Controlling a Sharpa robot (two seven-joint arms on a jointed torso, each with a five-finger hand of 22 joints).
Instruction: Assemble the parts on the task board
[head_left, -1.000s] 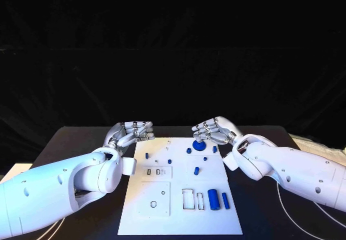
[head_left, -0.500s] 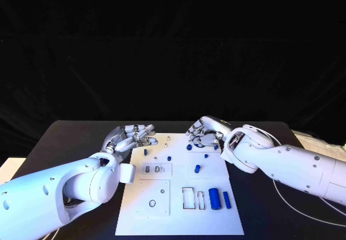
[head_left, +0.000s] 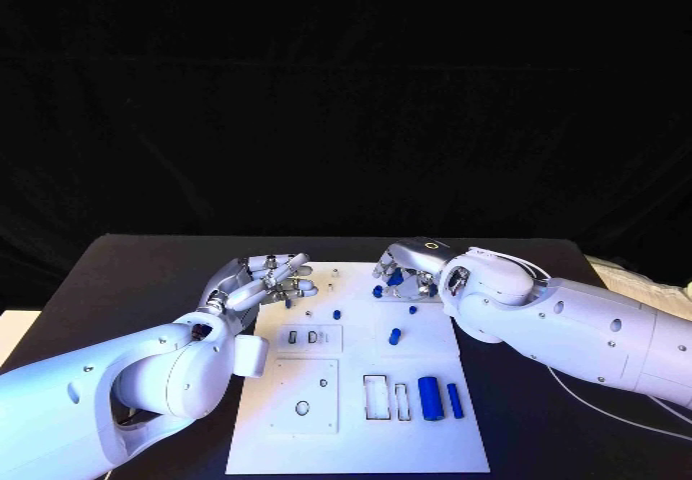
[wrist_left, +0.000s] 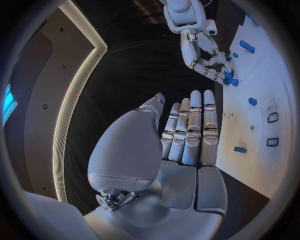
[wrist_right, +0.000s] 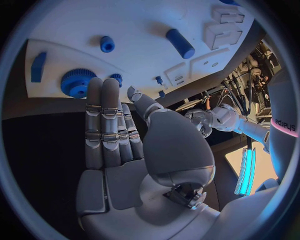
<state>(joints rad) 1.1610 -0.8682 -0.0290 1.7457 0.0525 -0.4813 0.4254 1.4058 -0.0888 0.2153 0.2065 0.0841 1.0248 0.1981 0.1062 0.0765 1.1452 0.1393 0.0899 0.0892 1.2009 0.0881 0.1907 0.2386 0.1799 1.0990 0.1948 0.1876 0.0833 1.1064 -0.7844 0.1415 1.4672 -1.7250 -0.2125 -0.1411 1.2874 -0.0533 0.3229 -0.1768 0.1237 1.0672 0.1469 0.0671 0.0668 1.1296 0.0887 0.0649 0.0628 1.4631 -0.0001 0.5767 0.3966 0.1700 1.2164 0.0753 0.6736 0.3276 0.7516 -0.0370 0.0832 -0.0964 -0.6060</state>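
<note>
The white task board (head_left: 346, 440) lies in the middle of the table, with several small blue parts on it. My right hand (head_left: 411, 266) hovers over the board's far edge, fingers stretched out and holding nothing. Its fingertips (wrist_right: 100, 87) reach a blue gear (wrist_right: 76, 82), which peeks out under the hand in the head view (head_left: 382, 293). Whether they touch it I cannot tell. My left hand (head_left: 270, 280) is at the board's far left corner, its fingers (wrist_left: 194, 125) straight and empty. A thick blue cylinder (head_left: 428, 392) and a slim blue bar (head_left: 453, 400) lie near the front right.
A blue peg (head_left: 394, 336) stands mid-board, with smaller blue pieces (head_left: 338, 313) near the far half. Rectangular slots (head_left: 376, 396) and a round hole (head_left: 303, 407) are cut in the near half. Black table (head_left: 130, 290) surrounds the board.
My right hand has come down over the far edge and now covers most of the blue gear. My left hand has edged in toward the board's far left corner.
</note>
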